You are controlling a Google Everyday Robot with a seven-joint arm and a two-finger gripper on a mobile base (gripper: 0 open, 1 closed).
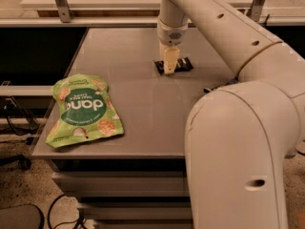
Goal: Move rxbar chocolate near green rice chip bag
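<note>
The rxbar chocolate (pixel 181 64) is a small dark flat bar lying on the grey table (pixel 143 104), at the far middle. My gripper (pixel 168 67) points straight down onto it and covers the bar's middle. The bar's dark ends stick out on both sides of the gripper. The green rice chip bag (pixel 83 109) lies flat at the table's front left corner, well apart from the bar and the gripper.
My large white arm (pixel 248 128) fills the right side and hides the table's right part. A dark cable or small object (pixel 217 87) lies by the arm. Drawers (pixel 119 185) sit under the table. A shelf frame (pixel 62 4) stands behind.
</note>
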